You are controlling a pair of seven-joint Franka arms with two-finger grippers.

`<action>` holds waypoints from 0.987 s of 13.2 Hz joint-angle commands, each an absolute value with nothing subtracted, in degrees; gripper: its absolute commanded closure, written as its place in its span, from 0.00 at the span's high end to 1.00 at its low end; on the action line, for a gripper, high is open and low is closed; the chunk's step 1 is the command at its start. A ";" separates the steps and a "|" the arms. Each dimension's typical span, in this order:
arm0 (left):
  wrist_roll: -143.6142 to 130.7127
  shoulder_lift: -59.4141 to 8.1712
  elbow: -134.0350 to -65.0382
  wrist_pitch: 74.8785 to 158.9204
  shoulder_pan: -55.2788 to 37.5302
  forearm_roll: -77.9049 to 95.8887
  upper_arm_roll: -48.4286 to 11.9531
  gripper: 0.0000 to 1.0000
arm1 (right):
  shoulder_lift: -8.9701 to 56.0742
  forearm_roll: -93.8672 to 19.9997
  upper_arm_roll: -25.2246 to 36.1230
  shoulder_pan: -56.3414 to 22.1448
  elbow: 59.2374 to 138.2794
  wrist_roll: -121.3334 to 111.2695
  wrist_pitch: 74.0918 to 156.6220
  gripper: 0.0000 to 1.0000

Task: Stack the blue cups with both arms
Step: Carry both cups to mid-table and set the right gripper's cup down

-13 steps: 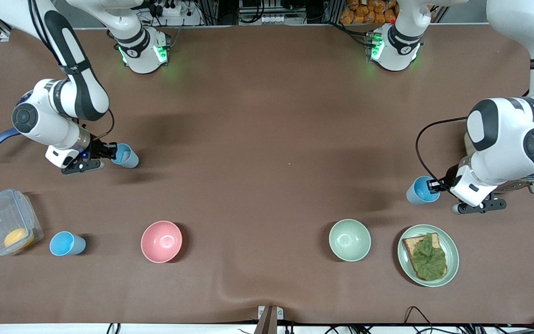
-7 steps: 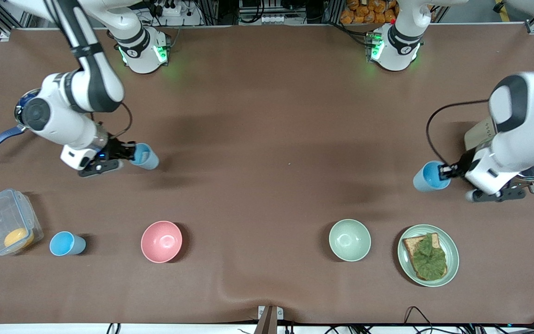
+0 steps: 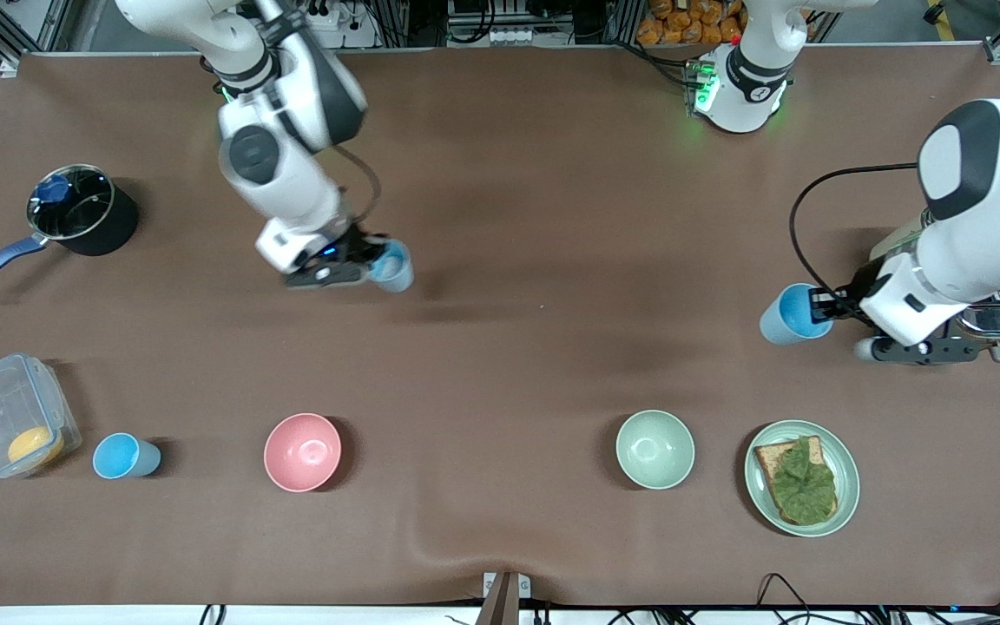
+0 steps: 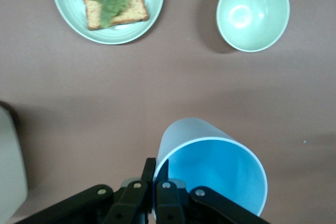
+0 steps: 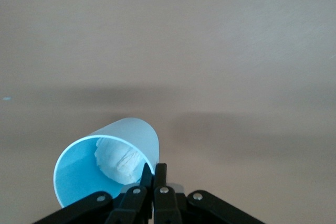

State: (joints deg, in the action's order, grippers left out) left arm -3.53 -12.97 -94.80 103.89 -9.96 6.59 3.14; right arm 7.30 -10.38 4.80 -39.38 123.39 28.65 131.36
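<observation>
Front view: pale blue cup (image 3: 393, 266) is carried by the right gripper (image 3: 361, 260) over mid-table bare cloth; sky blue cup (image 3: 788, 314) is held aloft by the left gripper (image 3: 828, 305) toward the left arm's end. A third blue cup (image 3: 123, 457) is left standing beside the plastic box (image 3: 9, 415).

Left wrist view: jaws are pinched tight on the sky blue cup's rim.

Right wrist view: jaws are clamped on the pale blue cup's rim; something white is seen inside.

Transport step judged; next, the cups must be aligned and nested.

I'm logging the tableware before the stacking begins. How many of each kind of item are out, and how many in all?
Blue cups: 3 – one in the left claw at, one in the right claw at, one on the table
Bowls: 2 – pink, green
Plate with toast: 1
Pot: 1
Plastic box: 1
Total: 8
</observation>
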 commanded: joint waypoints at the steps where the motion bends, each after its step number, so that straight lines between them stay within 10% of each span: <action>1: -3.07 -14.24 -92.72 102.74 -9.93 7.82 0.98 0.00 | 13.34 -11.95 5.80 -46.20 118.57 37.85 134.36 0.00; 10: -7.45 -13.98 -92.99 99.40 -10.02 7.74 -3.33 0.00 | 26.27 -12.39 5.89 -54.58 111.80 49.57 143.70 0.00; 13: -8.08 -14.15 -93.08 100.54 -10.37 7.91 -3.95 0.00 | 26.02 -12.30 5.98 -53.79 110.92 48.96 142.91 0.76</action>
State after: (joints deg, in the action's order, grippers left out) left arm -7.13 -13.70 -94.30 100.96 -10.39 6.59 -3.62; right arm 25.73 -11.28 5.14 -53.31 112.74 48.69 143.51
